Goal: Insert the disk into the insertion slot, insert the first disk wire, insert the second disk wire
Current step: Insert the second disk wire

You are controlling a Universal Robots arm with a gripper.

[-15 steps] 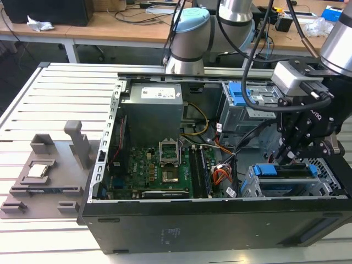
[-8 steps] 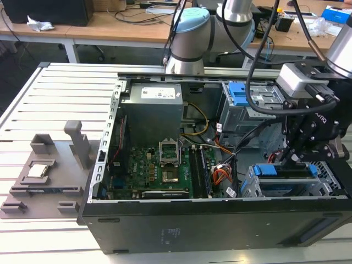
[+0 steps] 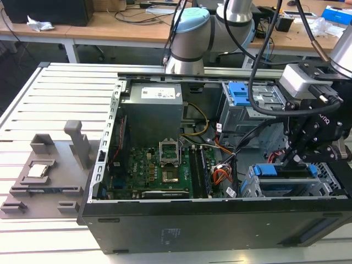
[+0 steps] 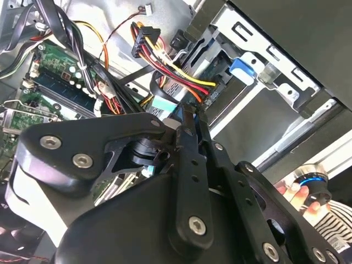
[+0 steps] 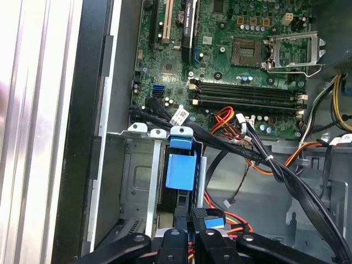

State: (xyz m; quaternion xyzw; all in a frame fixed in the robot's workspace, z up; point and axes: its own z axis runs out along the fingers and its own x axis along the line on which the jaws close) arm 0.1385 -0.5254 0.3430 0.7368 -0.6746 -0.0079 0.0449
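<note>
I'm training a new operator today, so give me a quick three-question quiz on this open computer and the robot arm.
1. True or false: the blue-framed disk sits inside the drive cage.
2. The gripper is nearest to: A the power supply, B the drive cage, C the grey stand on the table.
3. What colour is the circuit board?
Key: 1 true; 2 B; 3 green.

Exterior view: a pale slatted tabletop (image 3: 60, 99) fills the left and lower frame. Along the top edge stand wooden desks (image 3: 118, 25) littered with cables, a black box (image 3: 47, 11) at upper left. Lighting even, bright.
</note>
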